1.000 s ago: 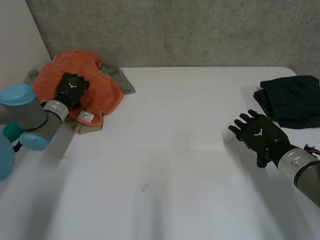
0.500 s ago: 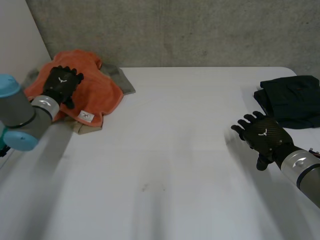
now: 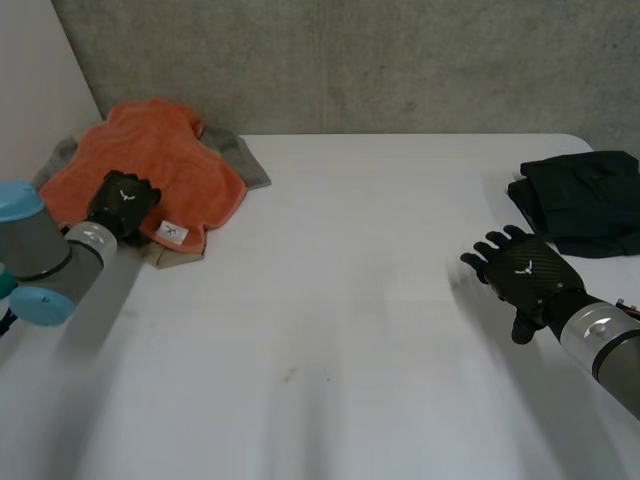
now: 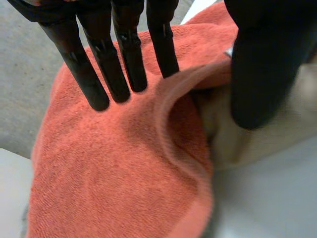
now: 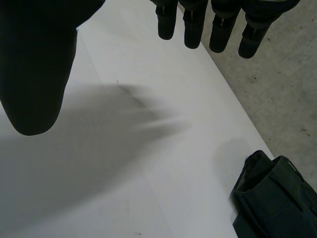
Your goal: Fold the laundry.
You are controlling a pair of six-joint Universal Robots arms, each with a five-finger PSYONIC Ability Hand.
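Our left hand [image 3: 122,203] sits at the near edge of the orange towel [image 3: 150,165], beside its white label [image 3: 173,233]. Its fingers [image 4: 130,59] are partly curled, on or just over the terry. The thumb [image 4: 262,64] is held apart above the beige cloth [image 4: 233,141] underneath. A raised ridge of hem [image 4: 171,114] stands between fingers and thumb, and nothing is pinched yet.

Our right hand [image 3: 522,272] hovers loose and spread over the bare table [image 3: 350,300], near the dark folded garment [image 3: 580,200] but apart from it.

The towel lies crumpled at the table's far left corner, on top of the beige cloth and a grey cloth [image 3: 248,160]. We judge it light, soft and limp. It will probably sag and drag, and its pile may cling to the cloth below. We would close on that hem ridge, taking the orange layer only, then find a second corner before spreading it flat.
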